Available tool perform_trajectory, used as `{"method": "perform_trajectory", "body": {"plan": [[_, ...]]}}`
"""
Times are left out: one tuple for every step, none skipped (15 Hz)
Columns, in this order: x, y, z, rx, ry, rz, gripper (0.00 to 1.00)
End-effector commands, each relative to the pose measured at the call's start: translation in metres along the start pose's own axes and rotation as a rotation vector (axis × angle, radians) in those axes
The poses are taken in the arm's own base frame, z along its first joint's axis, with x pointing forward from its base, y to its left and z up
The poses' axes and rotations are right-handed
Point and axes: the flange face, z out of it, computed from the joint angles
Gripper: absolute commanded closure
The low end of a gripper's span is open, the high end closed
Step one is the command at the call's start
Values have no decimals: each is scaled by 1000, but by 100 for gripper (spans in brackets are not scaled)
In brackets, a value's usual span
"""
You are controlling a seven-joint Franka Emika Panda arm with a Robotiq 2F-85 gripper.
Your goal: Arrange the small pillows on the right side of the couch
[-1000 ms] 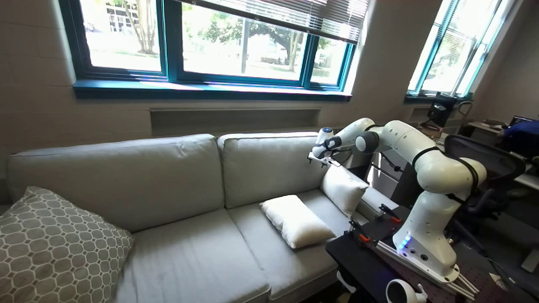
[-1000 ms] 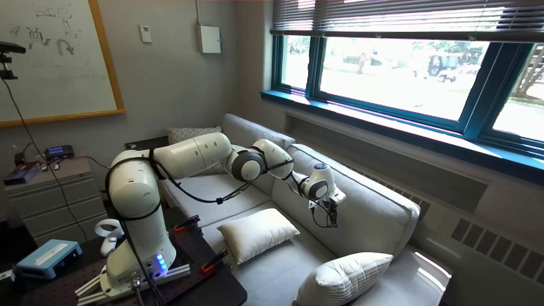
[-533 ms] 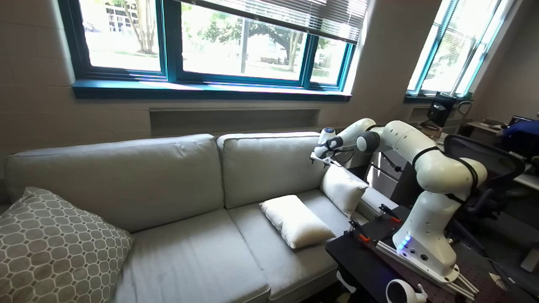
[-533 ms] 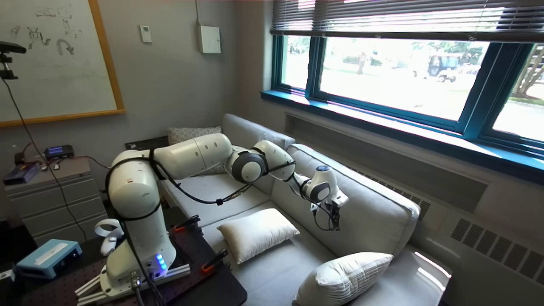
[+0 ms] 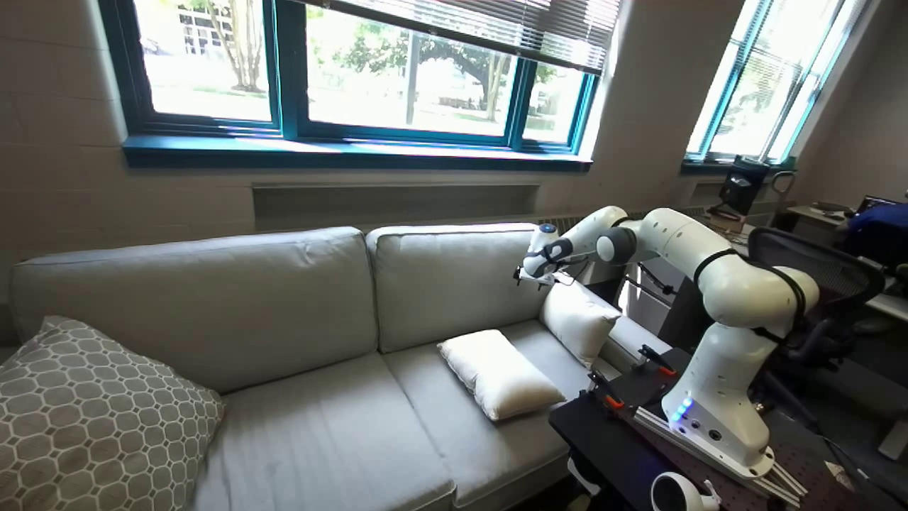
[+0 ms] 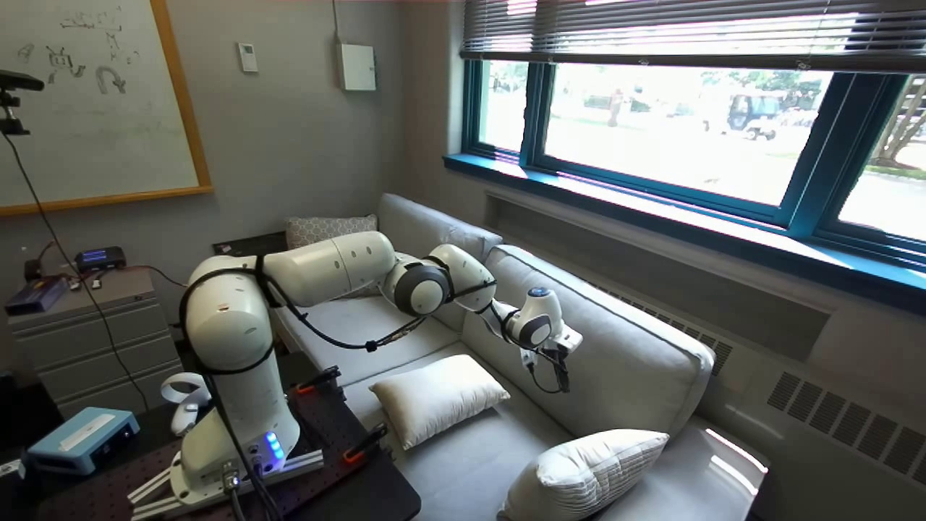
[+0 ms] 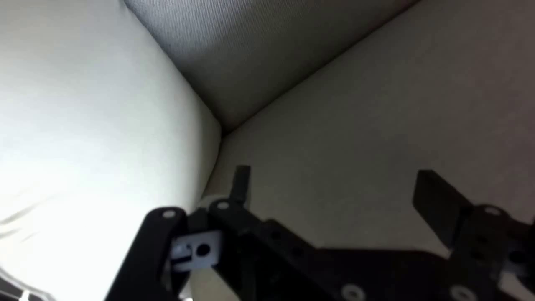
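Observation:
The couch (image 5: 326,426) is light beige, with two seat and two back cushions. One small pillow (image 5: 496,372) lies flat on the seat nearer the robot base; it also shows in an exterior view (image 6: 443,398). The second small pillow (image 5: 578,319) leans against the couch arm; an exterior view shows it too (image 6: 586,474). My gripper (image 5: 530,283) hangs in front of the back cushion near the arm-side pillow, also seen in an exterior view (image 6: 563,387). In the wrist view the gripper (image 7: 334,186) is open with nothing between its fingers. A white pillow (image 7: 96,138) fills the left there.
A large grey patterned pillow (image 5: 106,419) sits at the far end of the couch. The black robot table (image 5: 596,433) with orange-tipped clamps (image 5: 606,390) stands at the seat's front edge. The back cushion (image 5: 454,284) is close behind the gripper. A controller (image 5: 677,491) lies on the table.
The gripper shifts slightly toward the couch arm at first, then back toward the couch middle and a little lower. Both small pillows stay in place.

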Motion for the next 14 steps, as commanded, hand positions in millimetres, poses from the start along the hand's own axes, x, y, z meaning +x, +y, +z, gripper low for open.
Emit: {"method": "perform_trajectory", "body": {"plan": [[-46,-36,28,34,-26,-198,0],[-62,-47,34,36,-41,-255,0],[-79,-56,27,33,-48,-314,0],[-96,-70,30,35,-48,-371,0],[-108,-82,29,41,-46,-425,0],[-121,-98,25,52,-40,-478,0],[-132,-112,20,66,-34,-529,0],[-142,-129,14,87,-35,-571,0],[-154,-148,6,116,-40,-608,0],[-166,-164,-1,133,-37,-643,0],[-179,-182,-9,151,-40,-680,0],[-196,-200,-18,162,-42,-721,0],[-209,-214,-25,173,-45,-757,0],[-224,-227,-32,158,-44,-796,0]]}}
